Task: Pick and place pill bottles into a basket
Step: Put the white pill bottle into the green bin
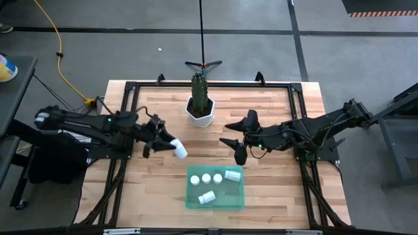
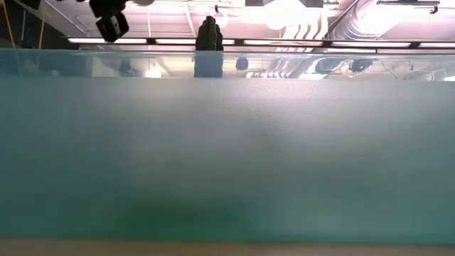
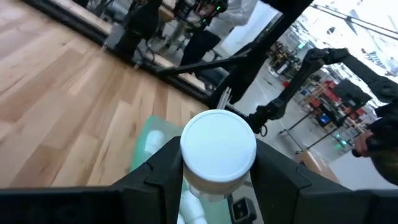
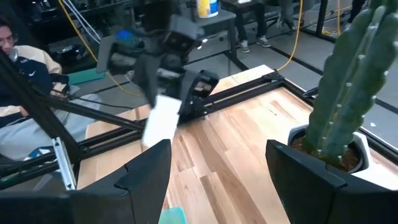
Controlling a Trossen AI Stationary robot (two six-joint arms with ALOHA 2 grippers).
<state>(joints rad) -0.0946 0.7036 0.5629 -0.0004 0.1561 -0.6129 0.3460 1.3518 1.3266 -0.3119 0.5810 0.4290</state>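
Aloft, our left gripper (image 1: 171, 147) pinches the last pill bottle (image 1: 179, 149); next, carry to the basket (image 1: 215, 203). Right gripper (image 1: 233, 141) waits, jaws spread.

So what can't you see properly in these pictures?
- Low view: the green basket wall fills the picture, hiding the bottles inside and the table.
- High view: the five pill bottles in the basket are too small to read any labels.
- Left wrist view: the held pill bottle shows only its cap; the left gripper covers its body.
- Right wrist view: the cactus is cut off by the edge.
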